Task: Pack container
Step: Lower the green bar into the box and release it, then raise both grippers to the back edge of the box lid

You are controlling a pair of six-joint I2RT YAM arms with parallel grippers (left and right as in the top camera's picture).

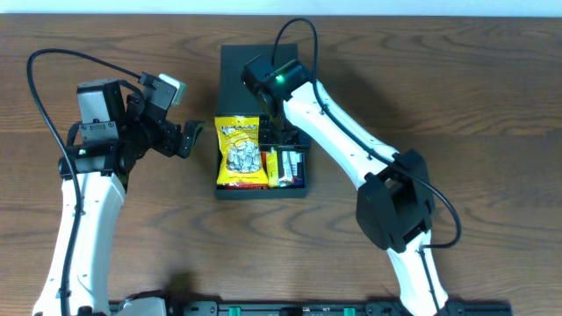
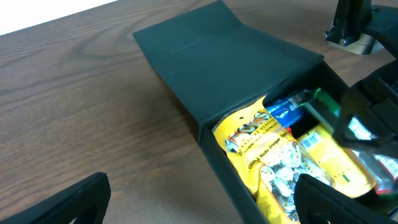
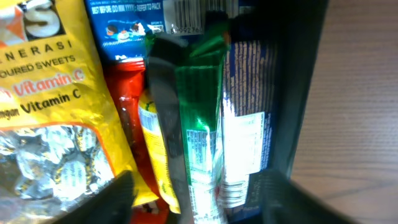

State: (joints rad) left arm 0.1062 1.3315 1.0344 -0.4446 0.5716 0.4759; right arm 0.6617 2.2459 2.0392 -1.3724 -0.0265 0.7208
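The container (image 1: 263, 79) is a matte black square box in the middle of the table, with its flap lid lying open toward the far side. Inside lie a yellow sweets bag (image 1: 241, 154) on the left and several slim packets (image 1: 288, 167) on the right. My right gripper (image 1: 285, 136) is open, low over the box's right half. In the right wrist view its fingers (image 3: 199, 205) straddle a green packet (image 3: 199, 118) standing on edge among other packets between the yellow bag (image 3: 43, 93) and the box wall (image 3: 305, 81). My left gripper (image 1: 191, 139) is open and empty just left of the box.
In the left wrist view the open fingers (image 2: 202, 208) frame the box's near wall, with the lid (image 2: 230, 56), the yellow bag (image 2: 261, 149) and a blue packet (image 2: 286, 112) beyond. Brown wooden table (image 1: 457, 96) surrounds the box. Black cables arc over both arms.
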